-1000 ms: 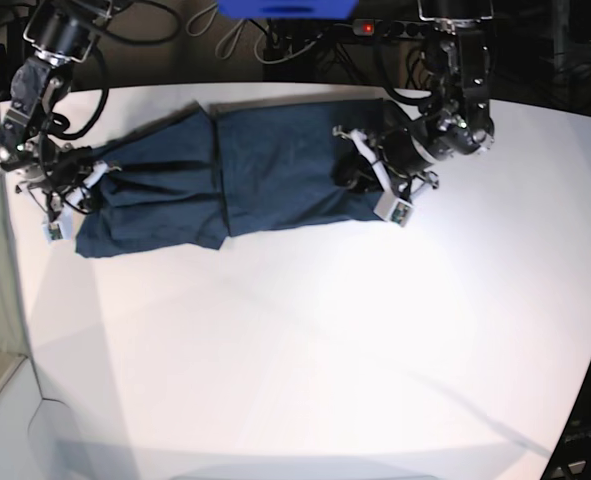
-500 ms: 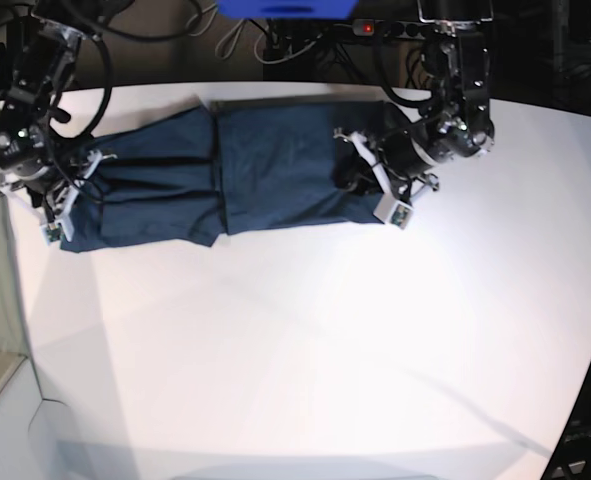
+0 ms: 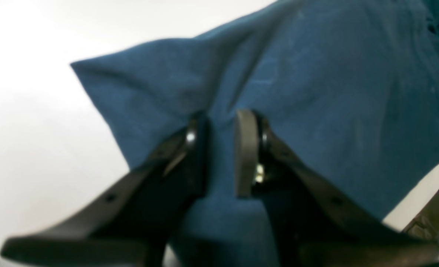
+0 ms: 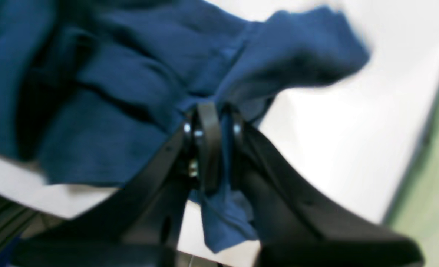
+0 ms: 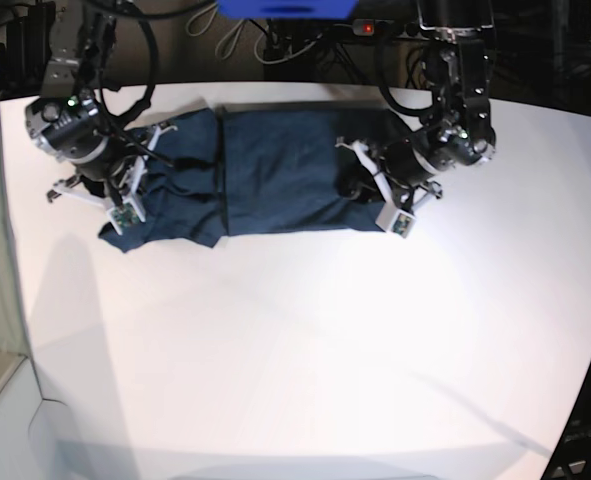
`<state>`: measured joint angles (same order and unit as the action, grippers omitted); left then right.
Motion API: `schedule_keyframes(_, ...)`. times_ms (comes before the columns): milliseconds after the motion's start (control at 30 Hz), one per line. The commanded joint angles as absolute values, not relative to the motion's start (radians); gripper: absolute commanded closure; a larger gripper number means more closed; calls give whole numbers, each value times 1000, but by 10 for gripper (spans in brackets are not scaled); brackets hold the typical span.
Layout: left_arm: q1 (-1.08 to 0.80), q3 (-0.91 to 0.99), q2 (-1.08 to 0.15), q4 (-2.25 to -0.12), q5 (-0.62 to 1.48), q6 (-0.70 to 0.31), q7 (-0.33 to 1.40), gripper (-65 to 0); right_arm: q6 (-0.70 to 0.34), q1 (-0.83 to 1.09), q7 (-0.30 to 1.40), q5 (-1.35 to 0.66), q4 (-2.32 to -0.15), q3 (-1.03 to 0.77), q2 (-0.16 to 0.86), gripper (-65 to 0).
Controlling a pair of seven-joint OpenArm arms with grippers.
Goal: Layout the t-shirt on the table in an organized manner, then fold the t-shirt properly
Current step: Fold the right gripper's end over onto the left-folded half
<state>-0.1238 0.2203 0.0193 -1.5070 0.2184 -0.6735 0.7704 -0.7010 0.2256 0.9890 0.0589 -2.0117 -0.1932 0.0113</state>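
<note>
right claw (image 5: 125,200) lifted its end of the t-shirt (image 5: 275,170) inward above the surface (image 5: 305,340), clenched on cloth; left claw (image 5: 375,195) pinches the opposite end, anchoring the fold

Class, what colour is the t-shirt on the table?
Plain dark navy blue t-shirt; clearest in the base view.

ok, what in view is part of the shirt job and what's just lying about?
Part of the job:
- t-shirt
- table
- left claw, shut on the t-shirt
- right claw, shut on the t-shirt

Just lying about:
- power strip behind the table
- cables
- blue object at top edge
</note>
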Motion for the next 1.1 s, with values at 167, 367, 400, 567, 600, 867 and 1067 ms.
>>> schedule_keyframes(167, -107, 220, 19, -1515, 226, -671, 756, -129, -698, 200, 978, 47, -2032, -51, -22, 0)
schedule_keyframes(367, -107, 220, 19, -1514, 225, -670, 754, -129, -698, 179, 981, 42, -2038, 62, -70, 0)
schedule_keyframes(400, -107, 220, 19, -1514, 225, -670, 754, -129, -698, 179, 981, 42, -2038, 77, -84, 0)
schedule_keyframes(567, -107, 220, 16, -1514, 225, -670, 753, -129, -698, 179, 983, 41, -2040, 185, -111, 0)
schedule_keyframes(600, -107, 220, 16, -1514, 225, -670, 753, -129, -698, 185, 983, 41, -2040, 213, -119, 0)
schedule_keyframes(867, -107, 220, 18, -1520, 225, -670, 757, -129, -698, 186, 983, 44, -2026, 363, -148, 0)
schedule_keyframes(1067, -107, 220, 21, -1520, 225, -670, 753, -129, -698, 133, 981, 41, -1946, 367, -148, 0)
